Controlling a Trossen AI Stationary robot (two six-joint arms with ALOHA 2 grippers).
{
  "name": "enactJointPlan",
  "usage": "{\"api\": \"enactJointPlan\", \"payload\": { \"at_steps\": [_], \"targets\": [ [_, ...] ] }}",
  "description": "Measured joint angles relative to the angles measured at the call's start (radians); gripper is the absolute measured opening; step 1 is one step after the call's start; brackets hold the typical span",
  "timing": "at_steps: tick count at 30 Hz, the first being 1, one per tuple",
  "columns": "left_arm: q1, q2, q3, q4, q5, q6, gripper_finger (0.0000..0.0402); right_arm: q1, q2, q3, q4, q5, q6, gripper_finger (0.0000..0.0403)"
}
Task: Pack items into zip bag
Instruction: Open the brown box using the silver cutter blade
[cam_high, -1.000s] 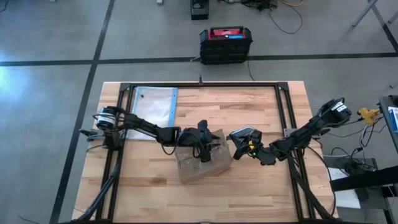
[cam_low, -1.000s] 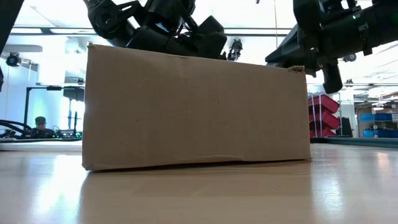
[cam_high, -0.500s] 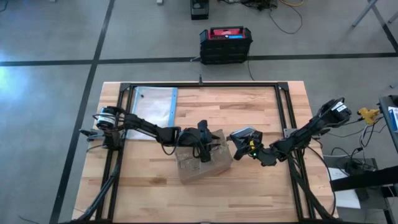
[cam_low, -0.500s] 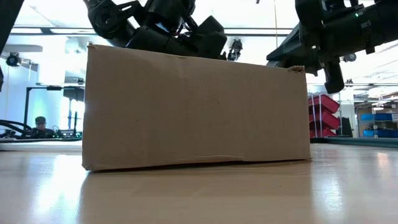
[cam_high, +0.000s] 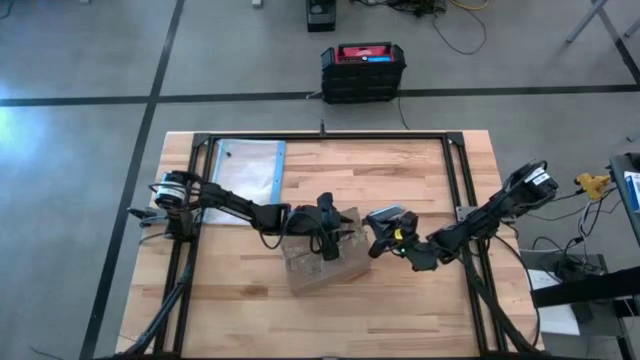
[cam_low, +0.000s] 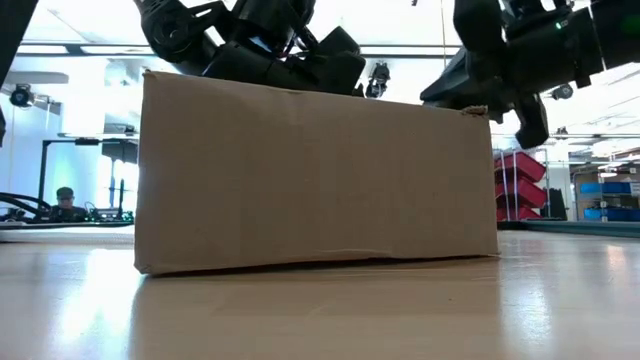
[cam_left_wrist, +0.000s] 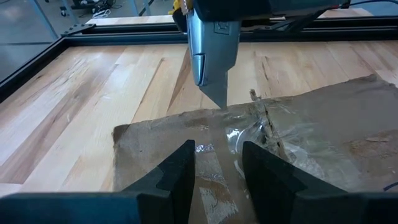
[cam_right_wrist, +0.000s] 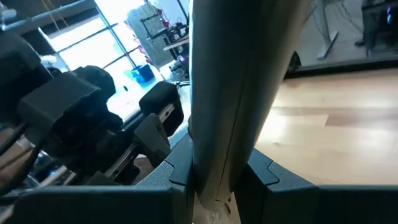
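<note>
The flat clear plastic zip bag (cam_high: 248, 168) lay at the table's (cam_high: 400, 300) far left corner, well apart from both end effectors at the brown cardboard box (cam_high: 325, 262) mid-table. The left end effector (cam_high: 333, 243), the nearer one, hung part-open over the box's clear-taped top; the right end effector (cam_high: 377, 240) clamped a slim grey stick-like tool (cam_left_wrist: 211, 56), tip at the box.

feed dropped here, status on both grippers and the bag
Left gripper open over taped box. Right gripper shut on grey tool. Zip bag flat, far-left corner.

Overhead looks down; low camera faces the box (cam_low: 316, 170) close; wrists share it.
</note>
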Motion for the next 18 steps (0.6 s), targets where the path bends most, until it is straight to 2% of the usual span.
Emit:
{"api": "enactJointPlan", "payload": {
  "at_steps": [18],
  "targets": [
    [0.000, 0.000, 0.000, -0.006, 0.004, -0.005, 0.0121, 0.000, 0.029, 0.014, 0.002, 0.022, -0.045, 0.0052]
  ]
}}
